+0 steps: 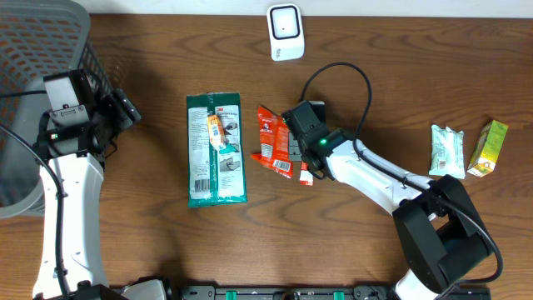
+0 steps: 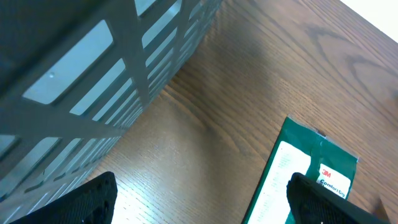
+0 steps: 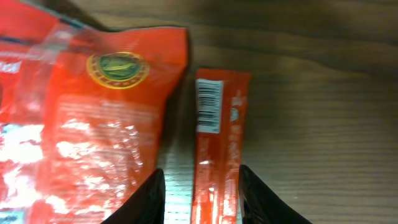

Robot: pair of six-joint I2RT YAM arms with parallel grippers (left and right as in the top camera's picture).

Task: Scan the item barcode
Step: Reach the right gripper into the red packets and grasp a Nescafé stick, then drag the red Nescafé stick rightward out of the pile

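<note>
A slim red stick packet [image 3: 216,149] lies on the wooden table with a white barcode label at its far end. My right gripper [image 3: 202,177] straddles it: the right finger touches its edge and a gap shows at the left finger. From overhead, only the stick packet's end [image 1: 306,176] pokes out beyond the right gripper [image 1: 300,158]. A red snack pouch [image 3: 93,106] lies just to its left. The white scanner [image 1: 286,32] stands at the table's back edge. My left gripper [image 2: 199,199] hangs open over bare wood at the far left.
A green 3M pack [image 1: 216,150] lies left of the red pouch [image 1: 273,140]. A grey mesh basket [image 1: 42,50] fills the back left corner. At the right lie a white-green packet [image 1: 445,150] and a yellow-green carton [image 1: 488,148].
</note>
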